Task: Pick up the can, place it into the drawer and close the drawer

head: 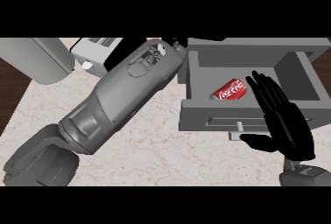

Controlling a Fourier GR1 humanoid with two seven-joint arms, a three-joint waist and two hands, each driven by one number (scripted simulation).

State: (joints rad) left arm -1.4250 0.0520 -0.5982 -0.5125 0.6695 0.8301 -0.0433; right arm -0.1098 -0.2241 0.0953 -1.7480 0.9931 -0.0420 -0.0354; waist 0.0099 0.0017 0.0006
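A red can (pixel 231 89) lies on its side inside the open grey drawer (pixel 194 74), near the drawer's front wall. My right hand (pixel 287 127) is open, fingers straight, held flat over the drawer's front right part; its fingertips (pixel 258 78) reach just right of the can and it holds nothing. The drawer's front panel with its handle (pixel 238 125) shows to the left of the thumb. My left forearm (pixel 116 100) stretches diagonally from the lower left up to the drawer's back left corner. Only a dark sliver of the left hand (pixel 175 43) shows there.
A large rounded grey object (pixel 39 57) stands at the back left. Beside it sit a white appliance (pixel 97 50) and something black (pixel 124 51). The marble counter (pixel 168 153) ends at the left, where dark wood shows.
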